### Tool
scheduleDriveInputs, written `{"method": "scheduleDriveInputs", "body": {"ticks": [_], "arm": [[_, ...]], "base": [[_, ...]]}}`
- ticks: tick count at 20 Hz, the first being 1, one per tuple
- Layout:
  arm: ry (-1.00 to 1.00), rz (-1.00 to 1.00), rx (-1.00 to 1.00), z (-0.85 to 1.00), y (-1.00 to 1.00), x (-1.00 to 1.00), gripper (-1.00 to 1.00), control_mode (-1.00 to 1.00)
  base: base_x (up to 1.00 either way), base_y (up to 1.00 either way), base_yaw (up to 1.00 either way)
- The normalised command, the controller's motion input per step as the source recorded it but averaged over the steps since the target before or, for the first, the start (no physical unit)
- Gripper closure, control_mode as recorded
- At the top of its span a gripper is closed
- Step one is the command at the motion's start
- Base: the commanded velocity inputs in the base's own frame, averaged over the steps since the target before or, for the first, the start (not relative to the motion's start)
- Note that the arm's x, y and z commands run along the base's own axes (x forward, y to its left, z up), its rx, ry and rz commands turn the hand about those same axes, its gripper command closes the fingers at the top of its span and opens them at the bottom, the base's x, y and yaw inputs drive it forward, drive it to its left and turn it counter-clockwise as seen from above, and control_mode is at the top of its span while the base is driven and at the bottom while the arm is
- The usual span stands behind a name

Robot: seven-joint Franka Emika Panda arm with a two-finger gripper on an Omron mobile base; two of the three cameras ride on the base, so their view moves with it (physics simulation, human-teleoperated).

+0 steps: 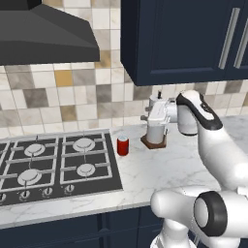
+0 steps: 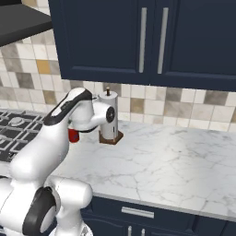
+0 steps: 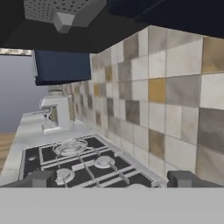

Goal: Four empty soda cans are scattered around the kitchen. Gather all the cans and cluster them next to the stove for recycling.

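Note:
One red soda can (image 1: 123, 146) with a silver top stands upright on the marble counter, just off the right edge of the black stove (image 1: 53, 164). In the right base view the can (image 2: 73, 135) peeks out from behind my arm. My gripper (image 1: 145, 116) hovers above and to the right of the can, in front of the paper towel roll, and points left along the backsplash. In the hand view its fingertips (image 3: 43, 178) stand wide apart with nothing between them, so the gripper (image 3: 116, 180) is open. The stove (image 3: 83, 159) stretches away below it.
The white paper towel roll (image 1: 156, 131) on its dark base stands right behind the hand, close to the tiled wall. The range hood (image 1: 43, 38) hangs over the stove and navy wall cabinets (image 2: 147, 41) hang over the counter. A white appliance (image 3: 52, 113) stands on the counter beyond the stove.

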Motion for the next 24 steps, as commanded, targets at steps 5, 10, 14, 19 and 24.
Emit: {"method": "scheduleDriveInputs", "body": {"ticks": [5, 10, 14, 19, 24], "arm": [[0.0, 0.0, -0.09, 0.24, -0.41, -0.41, -1.0, -1.0], [0.0, 0.0, -0.07, 0.21, -0.34, -0.36, -1.0, -1.0], [0.0, 0.0, -0.02, 0.17, -0.21, -0.16, -1.0, -1.0], [0.0, 0.0, 0.0, 0.01, -0.01, -0.03, -1.0, -1.0], [-0.04, 0.0, 0.0, 0.0, -0.03, -0.05, -1.0, -1.0]], "base": [[0.0, 0.0, 0.0], [0.0, 0.0, 0.0], [0.0, 0.0, 0.0], [0.0, 0.0, 0.0], [0.0, 0.0, 0.0]]}}
